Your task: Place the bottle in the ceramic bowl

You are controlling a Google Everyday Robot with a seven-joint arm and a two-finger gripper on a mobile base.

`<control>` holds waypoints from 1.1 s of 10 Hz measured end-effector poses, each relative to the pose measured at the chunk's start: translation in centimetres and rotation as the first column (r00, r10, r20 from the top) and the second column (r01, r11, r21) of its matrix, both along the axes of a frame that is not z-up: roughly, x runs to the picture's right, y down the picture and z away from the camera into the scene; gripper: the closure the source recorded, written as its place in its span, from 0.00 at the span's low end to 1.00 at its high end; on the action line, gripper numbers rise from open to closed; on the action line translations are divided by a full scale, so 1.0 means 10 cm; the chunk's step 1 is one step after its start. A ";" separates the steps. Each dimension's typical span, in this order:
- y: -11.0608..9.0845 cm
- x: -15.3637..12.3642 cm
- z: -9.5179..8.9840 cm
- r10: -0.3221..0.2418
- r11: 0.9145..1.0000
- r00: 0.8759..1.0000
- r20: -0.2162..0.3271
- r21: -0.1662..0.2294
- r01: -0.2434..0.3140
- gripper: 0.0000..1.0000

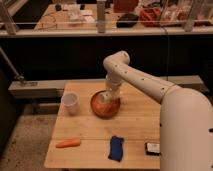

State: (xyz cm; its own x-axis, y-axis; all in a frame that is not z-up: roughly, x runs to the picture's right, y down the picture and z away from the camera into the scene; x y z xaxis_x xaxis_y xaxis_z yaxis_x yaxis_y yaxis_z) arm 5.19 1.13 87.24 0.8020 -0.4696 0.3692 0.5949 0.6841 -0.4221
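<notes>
Gripper [112, 95] hangs low over the ceramic bowl [98, 111], at the end of a white arm [140, 82] that rises from the bulky robot body on the near right, bends at an elbow above the far side of the table, and drops straight down into the bowl's far half. A pale, cream-coloured shape at the tip of the gripper, within the bowl's rim, appears to be the bottle [105, 98]; it blends with the gripper's light housing, so its outline is hard to separate. Whether the jaws are clamped on it or parted around it cannot be told from this view, nor whether the bottle rests on the bowl's floor. The bowl stands on the wooden table [135, 125], toward the far middle of the top. Just left of it, apart from its rim, a white cup [70, 103] stands upright. On the near left lies a carrot [68, 143], lengthwise along the table's edge. A crumpled blue cloth [116, 148] lies near the front edge at centre, and a small dark object [152, 148] sits to its right, beside the robot body. Behind the table runs a low grey ledge [35, 85].
</notes>
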 end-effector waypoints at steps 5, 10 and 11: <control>0.00 0.00 0.00 -0.010 1.000 1.000 0.008 -0.001 0.010 0.56; 0.00 0.00 0.00 -0.019 1.000 1.000 0.015 -0.002 0.020 0.56; 0.00 0.00 0.00 -0.021 1.000 1.000 0.017 -0.002 0.021 0.56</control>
State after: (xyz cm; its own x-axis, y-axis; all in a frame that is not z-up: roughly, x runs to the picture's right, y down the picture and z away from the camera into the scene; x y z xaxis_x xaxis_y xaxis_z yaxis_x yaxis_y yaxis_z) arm 5.21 1.17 87.20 0.7856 -0.4854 0.3836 0.6161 0.6702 -0.4138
